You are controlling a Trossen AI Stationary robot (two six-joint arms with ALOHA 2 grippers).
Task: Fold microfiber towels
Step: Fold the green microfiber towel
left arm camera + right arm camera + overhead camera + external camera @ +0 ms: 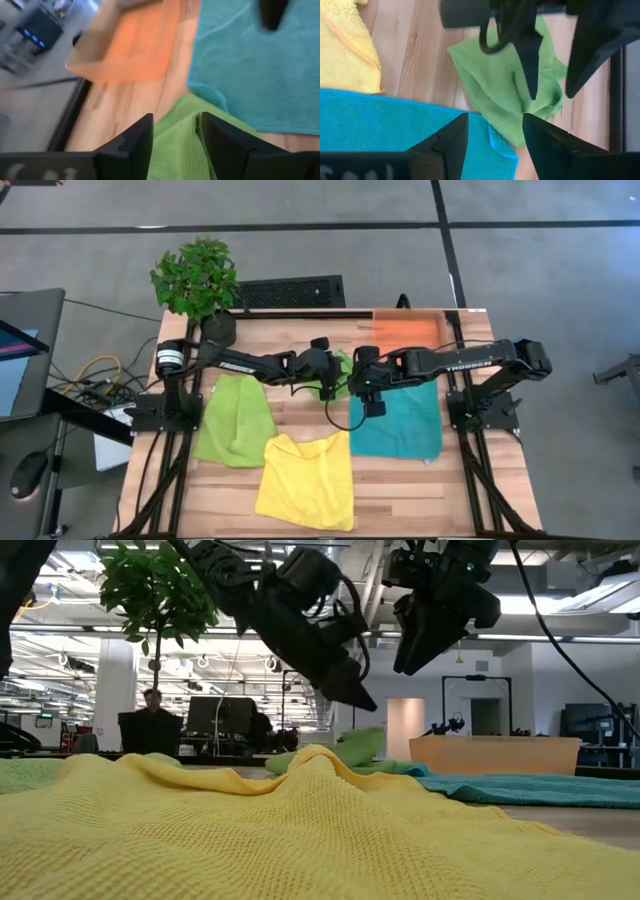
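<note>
Table: wooden table, orange tray at far edge.
Not done: small green towel crumpled mid-table.
Left: green towel, yellow towel, teal towel lie flat.
Grippers: left gripper and right gripper spread, empty above the crumpled towel.

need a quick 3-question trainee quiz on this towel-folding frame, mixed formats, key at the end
1. True or false: the shallow orange rectangular tray holds a folded towel.
2. Which cloth lies under both claws at the table's middle? A) the crumpled small green microfiber towel B) the flat teal microfiber towel C) the yellow microfiber towel
3. Fill in: the left claw hangs above the crumpled towel with its fingers ____.

Key
1. False; the tray shows nothing in it.
2. A. The right claw hovers over it too, near the teal towel's edge.
3. Open, holding nothing.
</note>
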